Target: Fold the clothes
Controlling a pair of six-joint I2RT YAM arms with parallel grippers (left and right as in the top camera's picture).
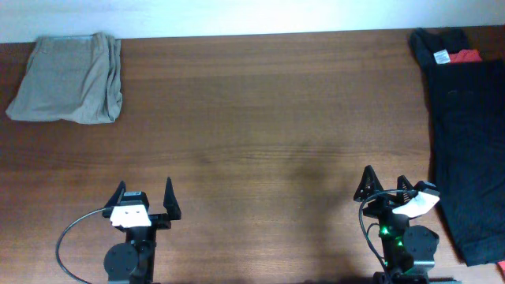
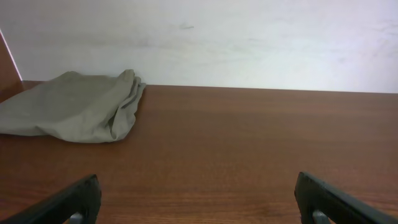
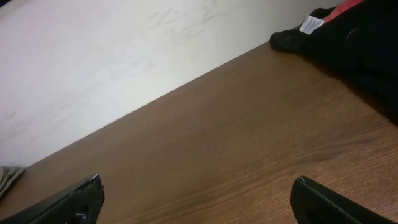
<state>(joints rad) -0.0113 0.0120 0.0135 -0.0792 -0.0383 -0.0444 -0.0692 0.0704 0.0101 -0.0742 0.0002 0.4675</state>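
A folded khaki garment lies at the table's far left corner; it also shows in the left wrist view. A pile of dark clothes with a red piece and a white label lies along the right edge; its far end shows in the right wrist view. My left gripper is open and empty near the front edge, left of centre; its fingers frame bare wood. My right gripper is open and empty near the front right, just left of the dark pile.
The brown wooden table runs up to a white wall at the back. A cable loops by the left arm's base at the front edge.
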